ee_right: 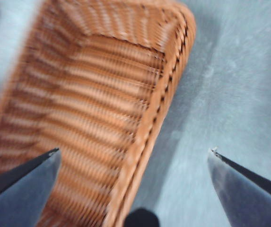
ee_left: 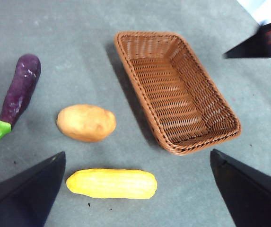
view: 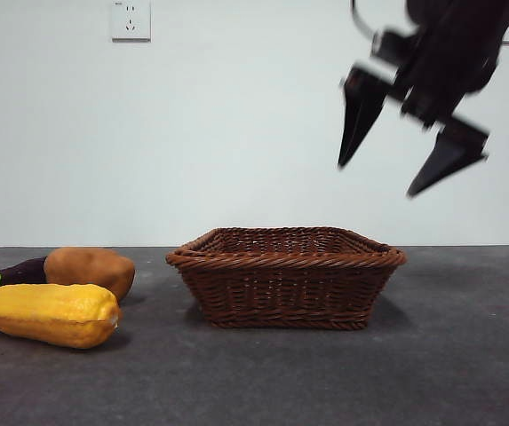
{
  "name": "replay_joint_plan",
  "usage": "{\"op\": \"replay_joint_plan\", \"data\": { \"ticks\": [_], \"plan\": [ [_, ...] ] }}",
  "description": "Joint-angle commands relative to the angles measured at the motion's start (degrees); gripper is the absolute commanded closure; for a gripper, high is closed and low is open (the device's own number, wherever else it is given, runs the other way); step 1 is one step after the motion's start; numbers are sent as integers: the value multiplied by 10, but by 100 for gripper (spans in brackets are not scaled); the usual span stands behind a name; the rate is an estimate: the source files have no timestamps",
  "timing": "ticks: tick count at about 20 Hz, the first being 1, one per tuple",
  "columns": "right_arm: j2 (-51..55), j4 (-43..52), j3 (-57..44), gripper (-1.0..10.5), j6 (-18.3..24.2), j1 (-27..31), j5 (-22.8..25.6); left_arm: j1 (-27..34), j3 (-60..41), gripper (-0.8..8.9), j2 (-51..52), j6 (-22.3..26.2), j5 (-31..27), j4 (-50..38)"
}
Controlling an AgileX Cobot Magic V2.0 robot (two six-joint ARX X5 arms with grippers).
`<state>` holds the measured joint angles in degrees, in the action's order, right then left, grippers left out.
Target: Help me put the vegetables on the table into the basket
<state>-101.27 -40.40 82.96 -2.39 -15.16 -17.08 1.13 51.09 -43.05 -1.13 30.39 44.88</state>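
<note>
Corn (view: 50,314) lower left w/ potato (view: 91,269), eggplant (view: 10,274); right gripper (view: 411,149) upper right above empty basket (view: 285,260), jaws wide, holding nothing, prob. repositioning.

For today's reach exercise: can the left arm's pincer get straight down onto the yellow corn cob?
Probably yes. The open left pincer hangs above the yellow corn cob, which lies on the dark grey table, apart from the rounded orange-brown potato and the woven wicker basket.
</note>
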Motion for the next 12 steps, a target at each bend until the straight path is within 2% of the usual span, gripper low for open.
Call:
{"op": "replay_joint_plan", "data": {
  "ticks": [1,7,10,12],
  "plan": [
    [-40,19,3,351,-16,-3,2,1,1,126,-4,-3,0,-4],
    [-118,64,3,360,-32,-10,9,1,1,126,-20,-3,0,-4],
    [-134,75,3,561,-35,-18,21,1,1,126,-23,-3,-1,-8],
    [-145,73,3,633,-35,-26,23,1,1,126,-27,-3,-6,-8]
  ]
}}
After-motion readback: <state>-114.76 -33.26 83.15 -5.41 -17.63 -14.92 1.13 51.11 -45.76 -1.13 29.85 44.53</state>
